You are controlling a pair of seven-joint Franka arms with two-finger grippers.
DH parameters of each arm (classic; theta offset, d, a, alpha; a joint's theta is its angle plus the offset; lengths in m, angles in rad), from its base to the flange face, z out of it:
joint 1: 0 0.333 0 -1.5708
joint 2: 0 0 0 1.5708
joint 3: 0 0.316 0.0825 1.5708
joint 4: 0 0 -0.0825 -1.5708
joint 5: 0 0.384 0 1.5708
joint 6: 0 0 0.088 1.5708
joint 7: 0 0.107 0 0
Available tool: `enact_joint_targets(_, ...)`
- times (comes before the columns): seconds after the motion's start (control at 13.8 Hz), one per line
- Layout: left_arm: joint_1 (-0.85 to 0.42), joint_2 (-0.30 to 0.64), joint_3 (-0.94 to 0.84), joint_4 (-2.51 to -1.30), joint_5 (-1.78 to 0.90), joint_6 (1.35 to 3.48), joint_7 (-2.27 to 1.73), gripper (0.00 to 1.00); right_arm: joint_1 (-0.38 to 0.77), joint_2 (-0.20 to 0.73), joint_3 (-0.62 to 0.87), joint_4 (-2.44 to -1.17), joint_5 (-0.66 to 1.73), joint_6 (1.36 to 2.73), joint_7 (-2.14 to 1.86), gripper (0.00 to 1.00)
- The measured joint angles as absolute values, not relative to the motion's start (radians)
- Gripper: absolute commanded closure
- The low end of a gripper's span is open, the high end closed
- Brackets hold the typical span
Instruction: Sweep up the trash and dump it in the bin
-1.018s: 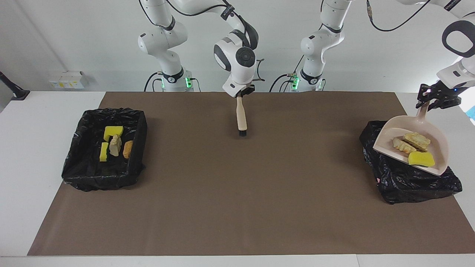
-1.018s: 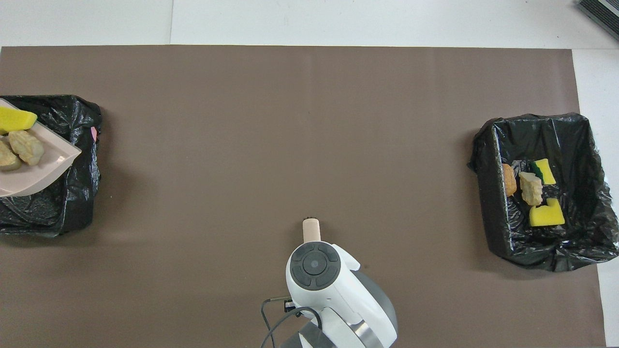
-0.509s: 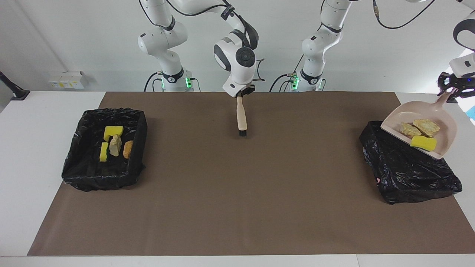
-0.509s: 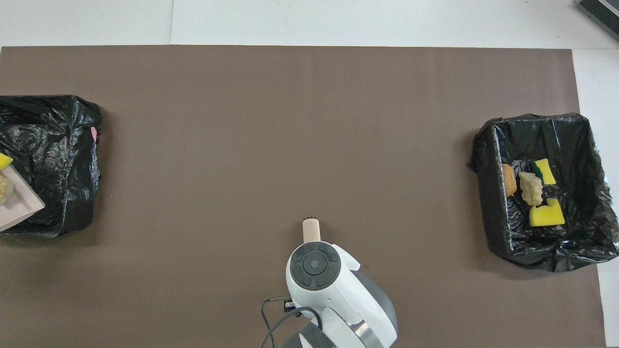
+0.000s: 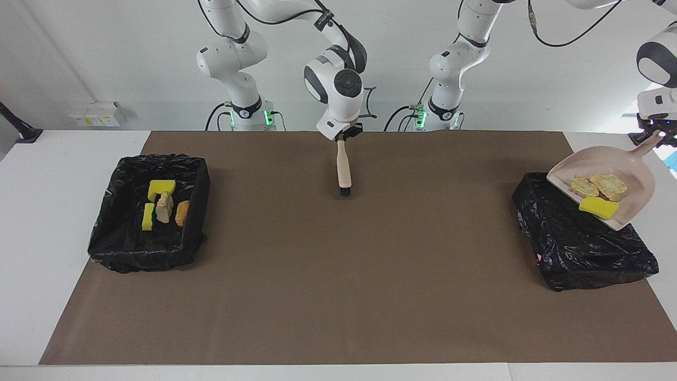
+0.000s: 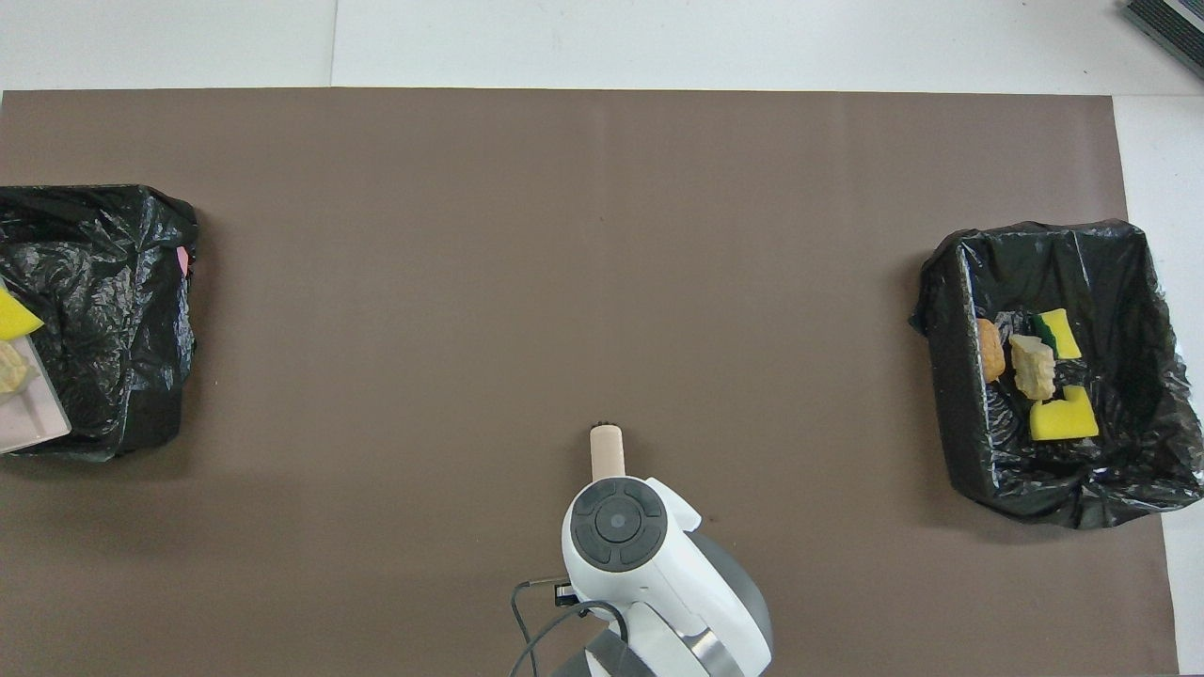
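Overall, brown mat [image 5: 338, 264] on white table [image 5: 53, 211]; left jaws [image 5: 656, 136] grip dustpan [image 5: 634, 174], right jaws [image 5: 346, 135] grip brush [image 5: 344, 169].

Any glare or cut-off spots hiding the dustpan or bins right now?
Facing view: even light, soft shadows; the dustpan shows whole, though the left gripper sits at the frame edge against a bright patch. Overhead view: the dustpan is cropped at the edge; the bin liner has small shiny highlights only.

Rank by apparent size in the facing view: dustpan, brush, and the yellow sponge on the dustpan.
1. Dustpan, largest, though it is raised toward the camera, which may inflate it.
2. Brush.
3. Yellow sponge, smallest.
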State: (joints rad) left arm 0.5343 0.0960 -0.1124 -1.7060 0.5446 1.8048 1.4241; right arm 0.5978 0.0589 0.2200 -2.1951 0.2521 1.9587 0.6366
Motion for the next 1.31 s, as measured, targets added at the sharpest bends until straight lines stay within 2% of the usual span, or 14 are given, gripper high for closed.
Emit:
enact_joint_targets(0.07, 0.518, 0.099, -0.113, -1.706, 0.580, 1.813, 1.427, 1.00, 0.611, 0.065, 0.220, -2.203, 0.253, 1.973, 0.637, 0.01)
enact_joint_targets(0.29, 0.483, 0.110, -0.115, -1.705, 0.665, 1.845, 1.444, 1.00, 0.630, 0.074, 0.221, -2.170, 0.254, 1.936, 0.637, 0.00)
enact_joint_targets(0.51, 0.465, 0.120, -0.116, -1.690, 0.738, 1.861, 1.473, 1.00, 0.598, 0.062, 0.213, -2.069, 0.252, 1.835, 0.637, 0.00)
enact_joint_targets(0.95, 0.361, 0.159, -0.117, -1.566, 0.897, 1.819, 1.549, 1.00, 0.409, 0.043, 0.206, -1.820, 0.162, 1.538, 0.437, 0.00)
enact_joint_targets(1.31, 0.279, 0.159, -0.118, -1.468, 0.899, 1.682, 1.599, 1.00, 0.254, 0.043, 0.200, -1.678, 0.047, 1.446, 0.181, 0.00)
